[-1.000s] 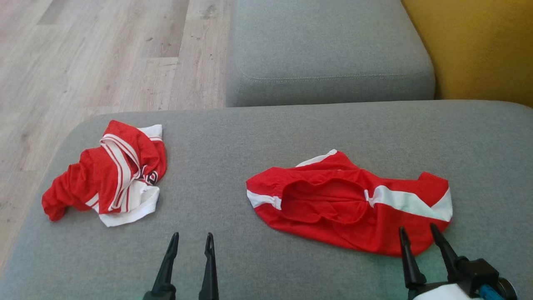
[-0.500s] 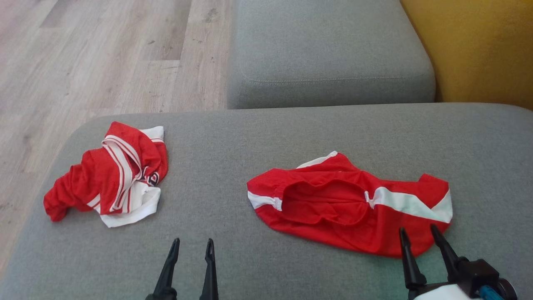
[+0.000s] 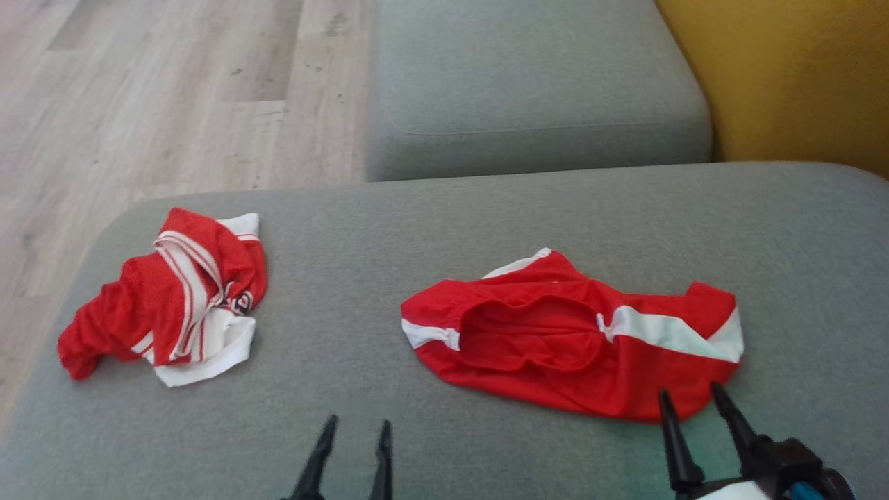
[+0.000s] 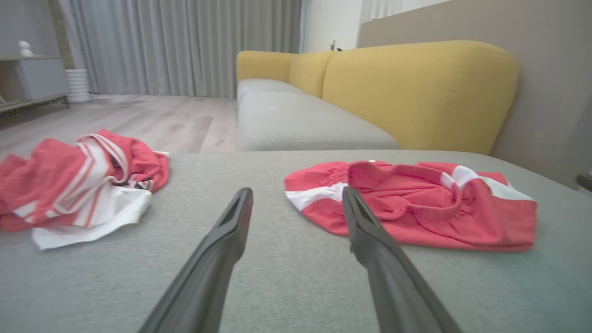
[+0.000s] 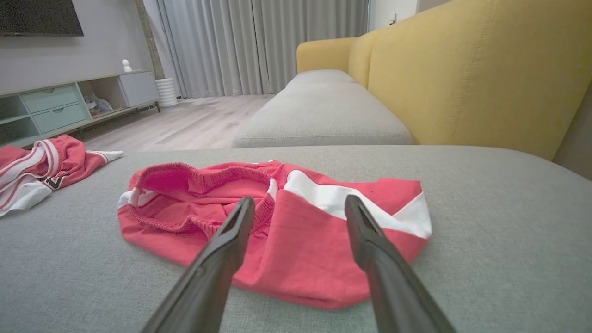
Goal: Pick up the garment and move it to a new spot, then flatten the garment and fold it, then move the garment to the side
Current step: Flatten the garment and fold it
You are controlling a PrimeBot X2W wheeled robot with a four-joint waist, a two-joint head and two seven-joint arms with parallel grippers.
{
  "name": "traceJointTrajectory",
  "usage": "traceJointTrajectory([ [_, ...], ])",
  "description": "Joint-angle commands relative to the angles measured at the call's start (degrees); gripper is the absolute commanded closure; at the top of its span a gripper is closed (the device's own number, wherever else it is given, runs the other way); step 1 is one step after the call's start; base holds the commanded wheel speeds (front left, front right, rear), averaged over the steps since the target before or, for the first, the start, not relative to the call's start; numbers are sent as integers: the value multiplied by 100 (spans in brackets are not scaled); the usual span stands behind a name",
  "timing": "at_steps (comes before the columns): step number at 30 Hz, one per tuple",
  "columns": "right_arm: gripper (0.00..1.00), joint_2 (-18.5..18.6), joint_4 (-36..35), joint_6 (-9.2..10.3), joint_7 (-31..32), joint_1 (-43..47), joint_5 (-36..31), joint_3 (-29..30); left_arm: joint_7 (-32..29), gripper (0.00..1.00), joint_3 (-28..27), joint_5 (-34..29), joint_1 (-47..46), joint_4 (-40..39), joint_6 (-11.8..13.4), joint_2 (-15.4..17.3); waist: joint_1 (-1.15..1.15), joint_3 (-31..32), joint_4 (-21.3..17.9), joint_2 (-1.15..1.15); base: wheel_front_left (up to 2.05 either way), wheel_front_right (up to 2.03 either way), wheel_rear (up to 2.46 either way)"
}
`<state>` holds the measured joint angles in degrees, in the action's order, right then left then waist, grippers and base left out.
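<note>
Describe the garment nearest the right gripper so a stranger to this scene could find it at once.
Start at the grey cushion beside the yellow backrest. Two red-and-white garments lie on it; the right-hand garment sits just beyond the right gripper. Unlike the crumpled striped bundle, it lies fairly flat, showing a gathered waistband.

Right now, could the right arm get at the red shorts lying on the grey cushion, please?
Probably yes: the right gripper is open, its tips at the near edge of the red shorts, and nothing lies between them on the grey cushion.

A home living room: yellow-backed sofa [image 5: 462, 74], curtains [image 5: 263, 41], TV cabinet [image 5: 60, 104].
</note>
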<state>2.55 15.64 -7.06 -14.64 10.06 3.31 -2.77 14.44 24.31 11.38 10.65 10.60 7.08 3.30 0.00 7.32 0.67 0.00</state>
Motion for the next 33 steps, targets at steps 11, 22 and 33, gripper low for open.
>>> traceJointTrajectory([
  [11,0,32,-284,-43,-36,-378,-180,-304,56,0,949,643,-1647,720,-407,-42,0,-451,-1080,0,0,0,0],
  [22,0,32,-351,-43,-36,-727,-129,-440,-129,0,2281,2369,-3871,2066,-452,-42,0,-1276,-2119,0,0,0,0],
  [33,0,32,-329,-43,-36,-1002,69,-592,-482,0,3002,4515,-4843,3036,-627,-42,0,-1668,-2503,0,0,0,0],
])
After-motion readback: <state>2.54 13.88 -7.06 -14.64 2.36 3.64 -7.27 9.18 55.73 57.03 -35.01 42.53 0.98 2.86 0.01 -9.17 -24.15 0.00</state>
